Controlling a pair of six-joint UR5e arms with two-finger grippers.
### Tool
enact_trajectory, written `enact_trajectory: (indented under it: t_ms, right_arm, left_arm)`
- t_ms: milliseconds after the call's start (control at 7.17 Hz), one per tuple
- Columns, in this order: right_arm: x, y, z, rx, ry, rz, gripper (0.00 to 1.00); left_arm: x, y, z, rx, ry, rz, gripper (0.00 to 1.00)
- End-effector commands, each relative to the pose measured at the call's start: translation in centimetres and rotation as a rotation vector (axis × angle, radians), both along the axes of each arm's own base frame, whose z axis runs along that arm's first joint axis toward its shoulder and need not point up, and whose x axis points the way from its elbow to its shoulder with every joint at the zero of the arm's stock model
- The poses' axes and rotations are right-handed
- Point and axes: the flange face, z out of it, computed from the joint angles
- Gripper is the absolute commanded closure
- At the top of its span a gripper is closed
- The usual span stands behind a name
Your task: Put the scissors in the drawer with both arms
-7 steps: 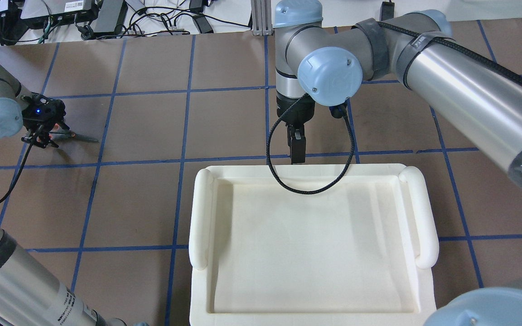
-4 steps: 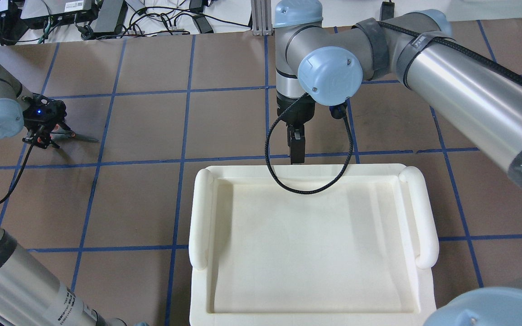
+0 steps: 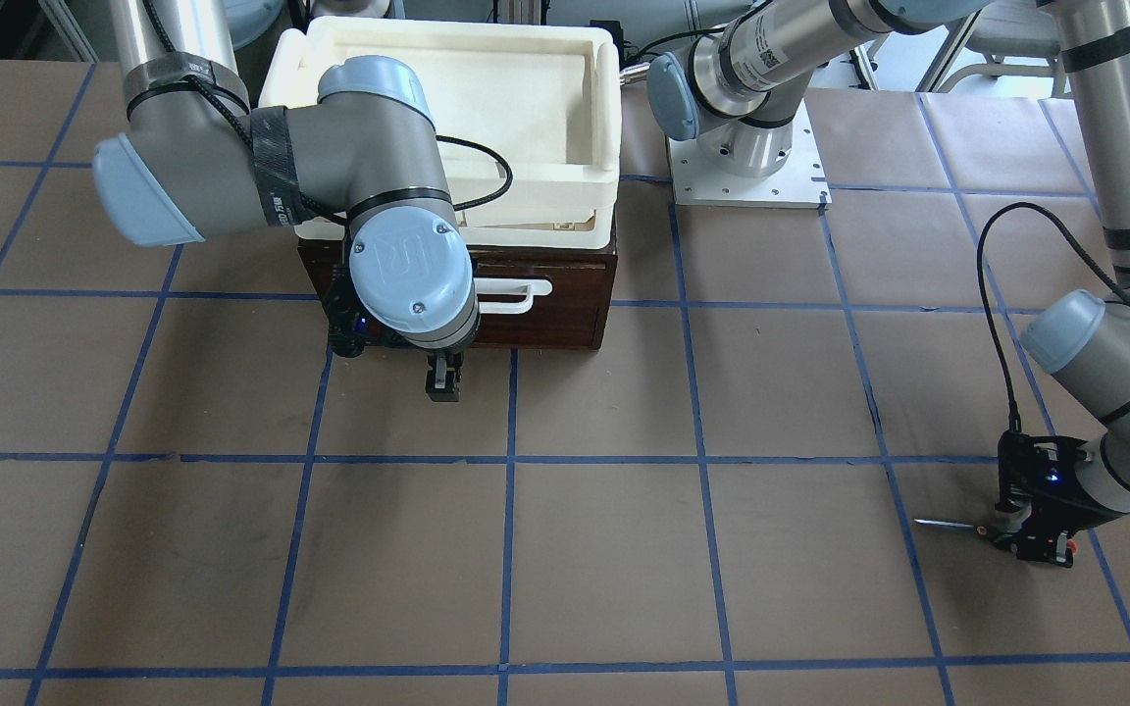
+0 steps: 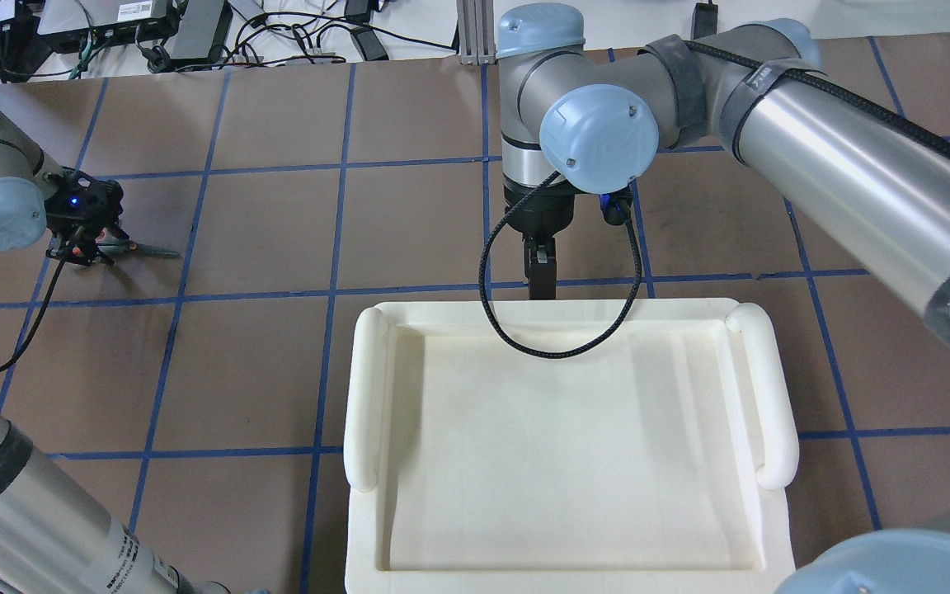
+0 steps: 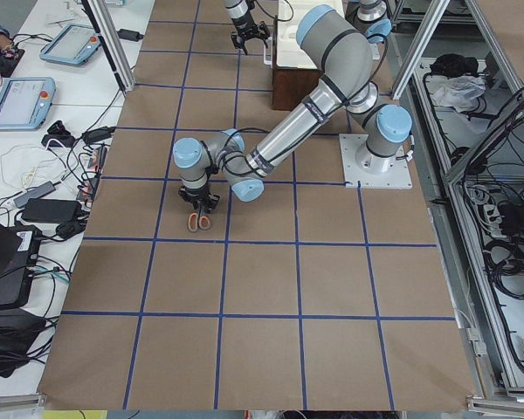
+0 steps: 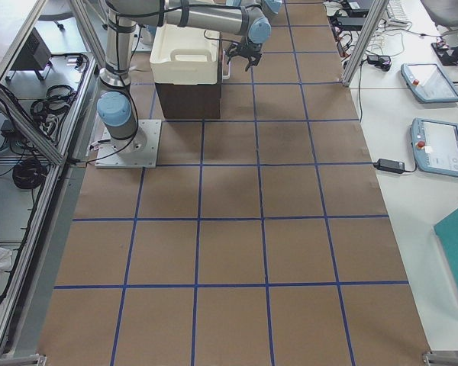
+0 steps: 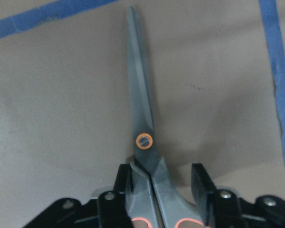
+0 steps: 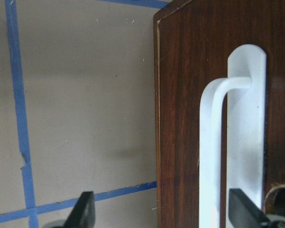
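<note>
Blue-gridded brown table under dark drawer and white base plate.

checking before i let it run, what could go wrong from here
The left gripper straddles the scissors just behind the pivot with a gap on one side, so closing may twist them. The drawer is shut; its white handle lines up with one finger of the open right gripper, which could clip it.

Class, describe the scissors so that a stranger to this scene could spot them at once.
On the blue-taped brown table, go far from the dark drawer to the left gripper. Between its fingers are the scissors: slim dark blades, orange-ringed pivot, grey handles with orange-lined loops.
</note>
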Motion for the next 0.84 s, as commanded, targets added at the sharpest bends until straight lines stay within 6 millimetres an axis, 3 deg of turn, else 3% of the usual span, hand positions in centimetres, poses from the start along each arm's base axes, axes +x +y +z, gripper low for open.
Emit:
enact_trajectory:
  t_ms: [0, 698]
  right_arm:
    - [0.0, 0.1, -0.4, 0.011, -0.003, 0.000, 0.00]
    - [0.0, 0.4, -1.9, 0.038, 0.004, -0.002, 0.00]
  left_arm:
    - [-0.2, 0.2, 0.0, 0.001, -0.001, 0.004, 0.55]
    - [-0.5, -0.4, 2.0, -0.059, -0.050, -0.001, 0.84]
